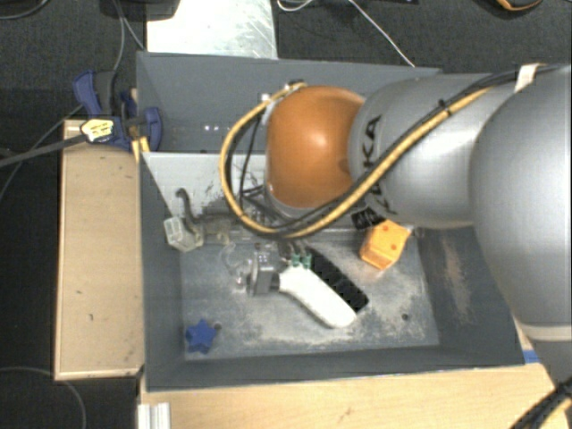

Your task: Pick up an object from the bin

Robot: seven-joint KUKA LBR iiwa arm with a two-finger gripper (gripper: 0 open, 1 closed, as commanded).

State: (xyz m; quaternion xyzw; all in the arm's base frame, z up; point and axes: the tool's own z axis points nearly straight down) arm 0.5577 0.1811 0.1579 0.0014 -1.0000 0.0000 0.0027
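While the pincer hangs low over the middle of the grey metal bin, the white oblong plastic thing with a black strip lies just right of it, its long axis running far-left to near-right. Whether the pincer is wide or narrow I cannot tell.

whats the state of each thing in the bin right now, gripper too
gripper: down low in the bin, beside the white thing's left end
white oblong thing: lying flat mid-bin
black comb-like thing: lying flat along the white thing's far side
orange block: resting on the floor to the right, apart from the gripper
blue scrap: lying alone, near-left corner
clear plastic piece: lying by the left wall
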